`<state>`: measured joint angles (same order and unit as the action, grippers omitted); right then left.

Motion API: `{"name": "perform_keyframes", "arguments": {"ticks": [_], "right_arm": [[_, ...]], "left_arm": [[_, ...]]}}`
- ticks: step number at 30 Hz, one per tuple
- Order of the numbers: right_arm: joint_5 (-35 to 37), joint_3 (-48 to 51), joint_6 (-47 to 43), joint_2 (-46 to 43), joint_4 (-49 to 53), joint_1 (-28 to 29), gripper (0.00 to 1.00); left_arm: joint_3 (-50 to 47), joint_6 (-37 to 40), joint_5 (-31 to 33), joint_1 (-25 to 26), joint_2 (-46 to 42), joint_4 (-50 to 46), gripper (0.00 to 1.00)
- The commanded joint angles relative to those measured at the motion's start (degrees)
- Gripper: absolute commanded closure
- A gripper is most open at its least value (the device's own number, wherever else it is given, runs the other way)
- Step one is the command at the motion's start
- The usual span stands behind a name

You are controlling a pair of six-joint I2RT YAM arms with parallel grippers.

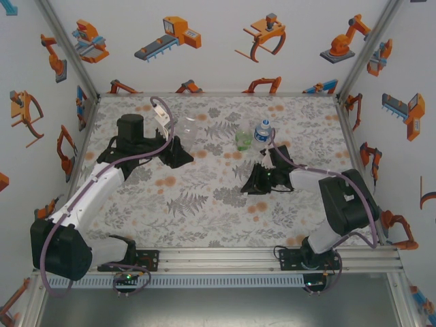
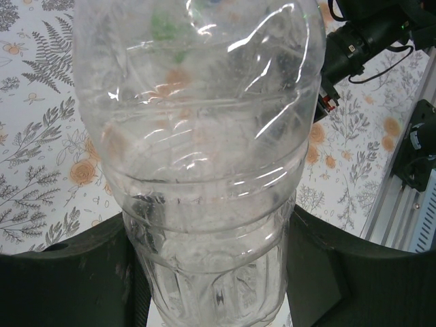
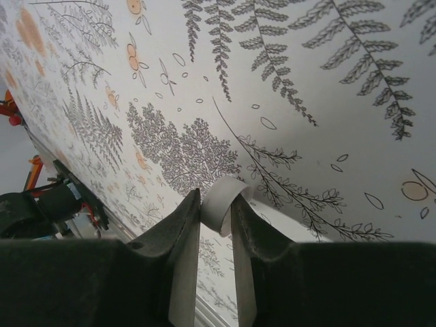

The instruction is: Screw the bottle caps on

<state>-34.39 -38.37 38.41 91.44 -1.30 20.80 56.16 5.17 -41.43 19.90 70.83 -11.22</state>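
**Bottle cap (image 3: 221,196) caught at the fingertips, clear bottle (image 2: 204,136) clamped across the way**

The right end effector (image 3: 215,216) has its two fingers pressed in on the small white cap, nipping it at the very tips, low over the fern-print counter (image 3: 320,102). Whether the cap is lifted clear of the surface cannot be told. Well apart from it, the left end effector (image 2: 211,286) is closed around the ribbed, narrower part of the clear bottle, which looks empty. A green-tinted bottle (image 1: 243,139) and a blue-label bottle (image 1: 263,133) stand just beside each other toward the far side of the counter, nearer the right arm.

The cap appears light, stiff and smooth-sided, with little surface for the pads to bite. Held so near the tips, and seemingly tilted, it could swivel or pop out once turning force is applied. A squarer hold across its side wall, with the opening facing the bottle's neck, would probably serve better.

The bottle is likely almost weightless and thin-walled. Its skin looks prone to buckle under a hard squeeze and to spin in a loose one. The ridged band where it is held looks like the stiffest place on the body. A hold nearer the neck would resist the twist more directly.
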Motion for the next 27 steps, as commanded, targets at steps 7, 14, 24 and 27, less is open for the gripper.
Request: {"name": "perform_keyframes", "arguments": {"ticks": [7, 14, 24, 27], "right_arm": [[-10.2, 5.5, 9.5, 1.8, -22.4, -0.3, 0.82], [-10.7, 8.6, 8.8, 5.1, -24.5, -2.4, 0.82], [-11.2, 11.4, 8.6, 5.0, -24.6, -6.1, 0.72], [-9.7, 11.1, 7.8, 4.2, -21.8, -6.4, 0.69]], "left_arm": [[2.0, 0.2, -1.3, 0.3, 0.4, 0.5, 1.0], [2.1, 0.2, -1.3, 0.3, 0.5, 0.4, 1.0], [2.0, 0.2, -1.3, 0.3, 0.5, 0.5, 1.0], [2.1, 0.3, -1.3, 0.2, 0.5, 0.3, 1.0]]}}
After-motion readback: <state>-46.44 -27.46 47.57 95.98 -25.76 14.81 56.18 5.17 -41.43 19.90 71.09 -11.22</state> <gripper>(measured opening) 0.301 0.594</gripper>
